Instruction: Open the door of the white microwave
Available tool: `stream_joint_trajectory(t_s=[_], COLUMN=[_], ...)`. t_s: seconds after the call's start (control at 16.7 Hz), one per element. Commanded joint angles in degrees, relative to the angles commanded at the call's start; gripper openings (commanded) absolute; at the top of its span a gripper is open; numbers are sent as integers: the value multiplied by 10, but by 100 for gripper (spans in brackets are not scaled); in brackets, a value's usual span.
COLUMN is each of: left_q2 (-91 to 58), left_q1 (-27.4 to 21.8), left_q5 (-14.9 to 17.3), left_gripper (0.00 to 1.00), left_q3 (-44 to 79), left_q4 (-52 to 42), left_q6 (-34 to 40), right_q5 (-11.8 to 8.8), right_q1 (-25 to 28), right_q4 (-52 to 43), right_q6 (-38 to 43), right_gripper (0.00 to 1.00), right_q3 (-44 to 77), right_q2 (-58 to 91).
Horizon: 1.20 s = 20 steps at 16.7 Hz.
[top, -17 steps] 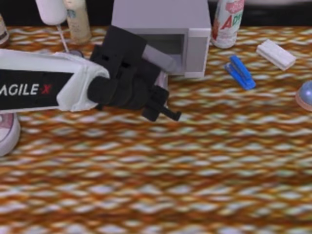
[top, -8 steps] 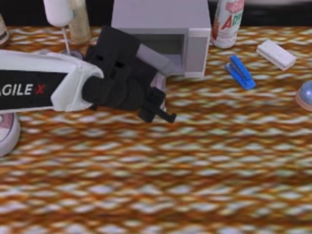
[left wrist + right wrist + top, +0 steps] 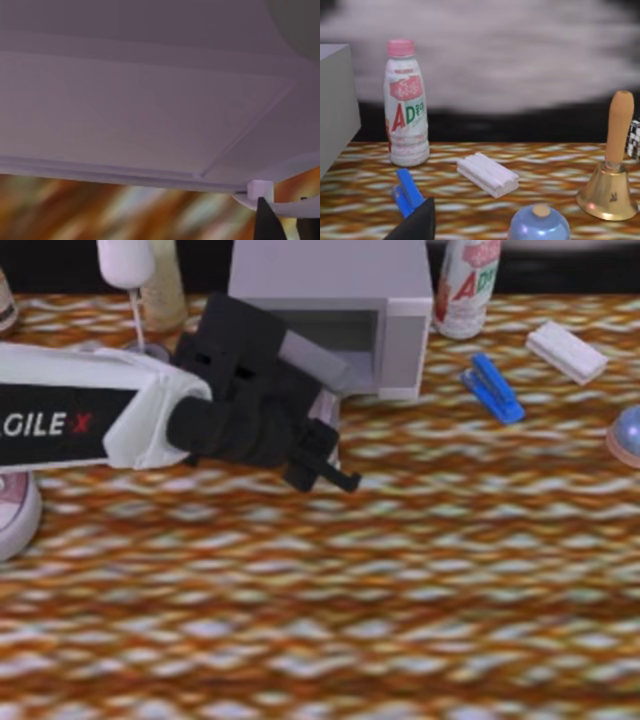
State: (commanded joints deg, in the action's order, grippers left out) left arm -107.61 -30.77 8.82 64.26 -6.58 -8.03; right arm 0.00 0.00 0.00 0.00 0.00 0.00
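Observation:
The white microwave (image 3: 330,275) stands at the back middle of the table, with its cavity (image 3: 345,335) showing. Its door (image 3: 318,358) is swung out toward the front left and fills most of the left wrist view (image 3: 140,110). My left gripper (image 3: 330,472) is at the door's free edge, shut on the slim white handle (image 3: 295,207), which runs between the two dark fingertips (image 3: 265,222). The arm covers much of the door from above. My right gripper (image 3: 420,225) is parked off to the right and does not appear in the top view.
A pink-labelled bottle (image 3: 466,280) stands right of the microwave, with a blue stapler (image 3: 493,388), a white block (image 3: 566,351) and a blue dome (image 3: 628,435) beyond. Two bottles (image 3: 160,280) stand at the back left. A pink shoe (image 3: 15,510) lies at the left edge. A brass bell (image 3: 610,195) stands far right.
My left gripper moved a little to the left with the door's edge, then held still over the last half second. The right side is unchanged.

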Motion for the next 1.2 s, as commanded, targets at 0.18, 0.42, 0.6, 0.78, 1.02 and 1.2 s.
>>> stream_joint_trajectory(t_s=[0.18, 0.42, 0.6, 0.78, 1.02, 1.2], left_q2=[0, 0, 0, -1, 4, 9], left_q1=[0, 0, 0, -5, 4, 13], left_q5=[0, 0, 0, 5, 15, 26], left_gripper=[0, 0, 0, 0, 0, 0], left_q3=[0, 0, 0, 0, -6, -11], left_q4=[0, 0, 0, 0, -2, -3], left_q6=[0, 0, 0, 3, -14, -31], right_q5=[0, 0, 0, 0, 0, 0], right_q1=[0, 0, 0, 0, 0, 0], right_q4=[0, 0, 0, 0, 0, 0], right_q6=[0, 0, 0, 0, 0, 0], right_gripper=[100, 100, 100, 100, 100, 100], right_q3=[0, 0, 0, 0, 0, 0], right_q2=[0, 0, 0, 0, 0, 0])
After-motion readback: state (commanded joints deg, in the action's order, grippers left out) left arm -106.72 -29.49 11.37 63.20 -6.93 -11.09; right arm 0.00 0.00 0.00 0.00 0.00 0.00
